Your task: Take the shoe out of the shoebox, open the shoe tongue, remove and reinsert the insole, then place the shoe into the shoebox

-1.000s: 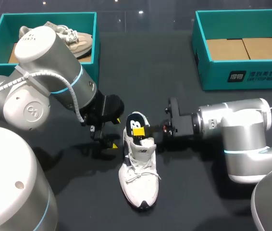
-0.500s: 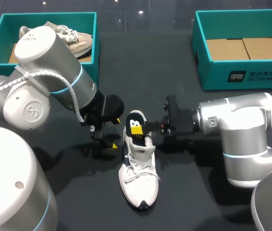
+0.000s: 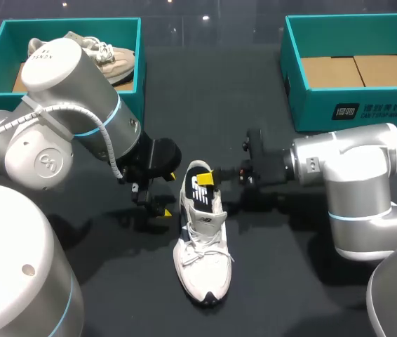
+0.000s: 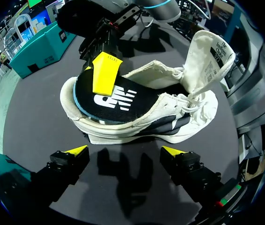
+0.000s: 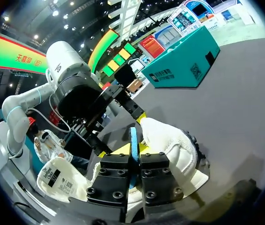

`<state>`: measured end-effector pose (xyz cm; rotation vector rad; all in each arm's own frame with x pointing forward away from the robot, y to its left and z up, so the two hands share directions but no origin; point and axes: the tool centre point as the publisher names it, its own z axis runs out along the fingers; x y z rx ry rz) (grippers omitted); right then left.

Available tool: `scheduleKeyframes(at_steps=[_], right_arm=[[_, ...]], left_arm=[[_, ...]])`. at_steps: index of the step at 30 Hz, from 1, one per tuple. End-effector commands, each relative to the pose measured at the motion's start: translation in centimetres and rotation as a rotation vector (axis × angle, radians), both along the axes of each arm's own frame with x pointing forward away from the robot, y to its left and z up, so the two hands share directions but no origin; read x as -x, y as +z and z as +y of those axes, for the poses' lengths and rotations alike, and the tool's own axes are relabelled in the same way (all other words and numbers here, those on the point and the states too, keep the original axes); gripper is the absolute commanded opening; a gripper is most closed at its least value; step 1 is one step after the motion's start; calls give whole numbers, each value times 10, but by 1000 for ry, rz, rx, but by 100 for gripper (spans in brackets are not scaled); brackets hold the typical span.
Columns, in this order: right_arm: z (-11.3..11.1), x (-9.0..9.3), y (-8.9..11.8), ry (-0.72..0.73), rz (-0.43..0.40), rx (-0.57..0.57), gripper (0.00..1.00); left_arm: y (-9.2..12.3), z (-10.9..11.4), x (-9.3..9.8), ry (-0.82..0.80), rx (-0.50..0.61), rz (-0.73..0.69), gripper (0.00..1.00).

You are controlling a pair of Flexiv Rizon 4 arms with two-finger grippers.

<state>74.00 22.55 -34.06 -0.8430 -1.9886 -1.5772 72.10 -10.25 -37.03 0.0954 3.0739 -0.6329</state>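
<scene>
The right gripper (image 3: 210, 178) pinches the thin, flat black insole (image 3: 198, 191), its heel end raised out of the white mesh shoe (image 3: 202, 261) lying just under it. The left gripper (image 4: 123, 152) hangs spread wide beside the shoe's flank. Well beyond them stand the teal cardboard right shoebox (image 3: 353, 114) and left shoebox (image 3: 72, 23).

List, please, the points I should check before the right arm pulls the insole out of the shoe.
1. Right gripper shut on the insole: ok, the insole's edge is pinched between its fingers.
2. Insole free of the shoe: not ok, only the heel end is lifted; the front end is inside.
3. Tongue folded open: ok.
4. Left gripper holding the shoe down: not ok, it is open beside the shoe and grips nothing.
5. Shoe upright on the table: ok.
</scene>
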Motion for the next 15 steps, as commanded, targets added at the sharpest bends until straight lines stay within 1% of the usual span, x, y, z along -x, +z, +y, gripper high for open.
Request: scheduleKeyframes(at_steps=[1,5,8,9,10,11,12,13,15], right_arm=[[1,10,-11,-15,15,7,0],[-3,23,-14,-48,28,25,0],[-4,29,-11,-73,10,35,0],[-5,31,-8,-76,-3,38,4],[-5,32,-6,-78,-16,41,27],[-5,32,-3,-75,-29,45,41],[-5,32,0,-70,-44,53,45],[-5,32,2,-67,-58,61,46],[-3,28,9,-52,-81,68,45]], left_arm=[[-1,0,0,0,-1,0,100],[-1,0,0,0,-1,0,100],[-1,0,0,0,-1,0,100],[-1,0,0,0,-1,0,100],[-1,0,0,0,-1,0,100],[-1,0,0,0,-1,0,100],[-1,0,0,0,-1,0,100],[-1,0,0,0,-1,0,100],[-1,0,0,0,-1,0,100]])
